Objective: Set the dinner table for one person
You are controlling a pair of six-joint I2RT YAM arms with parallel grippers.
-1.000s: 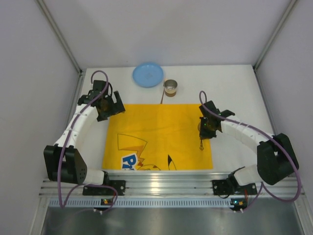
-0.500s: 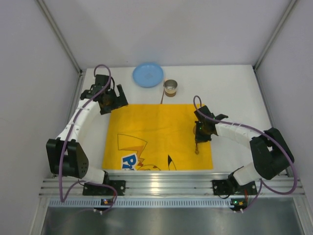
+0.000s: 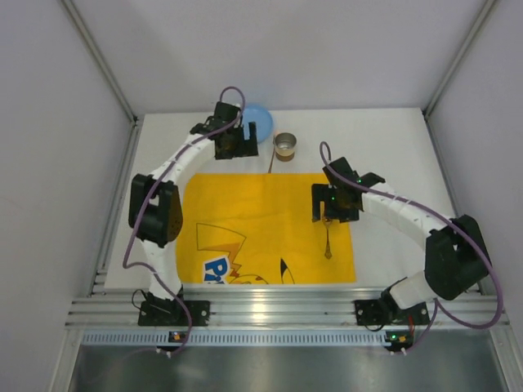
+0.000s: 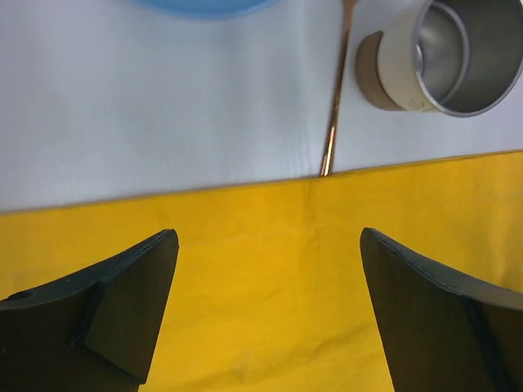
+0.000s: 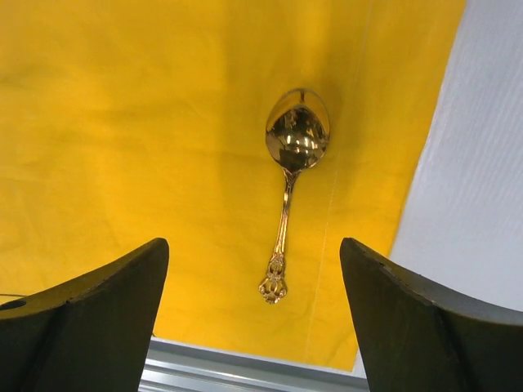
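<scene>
Left gripper (image 4: 267,238) over yellow mat's (image 4: 245,310) far edge, jaws apart, empty; white dinner table (image 4: 163,106) just beyond fingertips. Right gripper (image 5: 253,249) likewise spread above spoon (image 5: 288,192) on mat.

High overhead view, two close downward wrist views, yellow mat (image 3: 261,220) shared

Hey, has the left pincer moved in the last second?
Yes. The left pincer swung right and toward the far side, from the left edge of the yellow cloth mat to just beside the round blue plate.
</scene>
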